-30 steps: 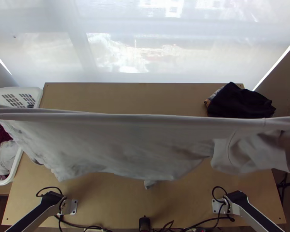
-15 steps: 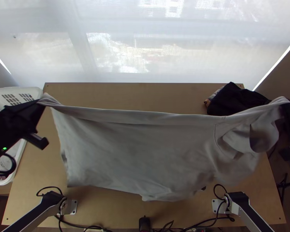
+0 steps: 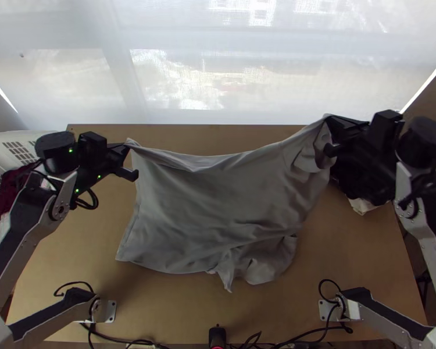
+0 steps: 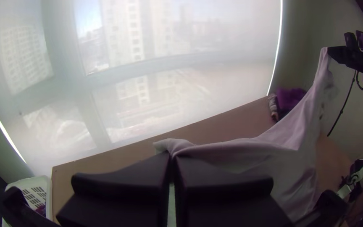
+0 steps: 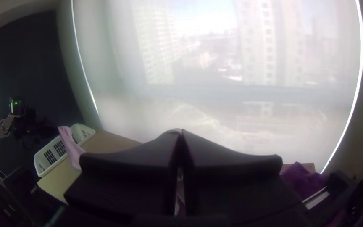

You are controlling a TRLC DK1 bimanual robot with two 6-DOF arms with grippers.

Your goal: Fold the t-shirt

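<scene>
In the top view the grey t-shirt (image 3: 218, 203) hangs stretched between both grippers, its lower part creased and bunched toward the table's near side. My left gripper (image 3: 127, 146) is shut on one upper corner, and my right gripper (image 3: 328, 119) is shut on the opposite upper corner, where the cloth gathers in folds. In the left wrist view, the closed left gripper (image 4: 172, 157) pinches the shirt (image 4: 248, 155), a small tip sticking out past the fingers. In the right wrist view, the right gripper (image 5: 181, 133) is closed on a bit of cloth.
A white basket (image 4: 43, 185) with clothes stands at the table's left edge. Dark folded clothing (image 3: 357, 180) lies at the back right, partly beneath the right gripper. The wooden table (image 3: 183, 136) ends at a window with a blind behind it.
The t-shirt has come down away from the camera, its upper edge slackening from taut to sagging. Both grippers have come into fuller view, nearer each other, still holding the corners.
</scene>
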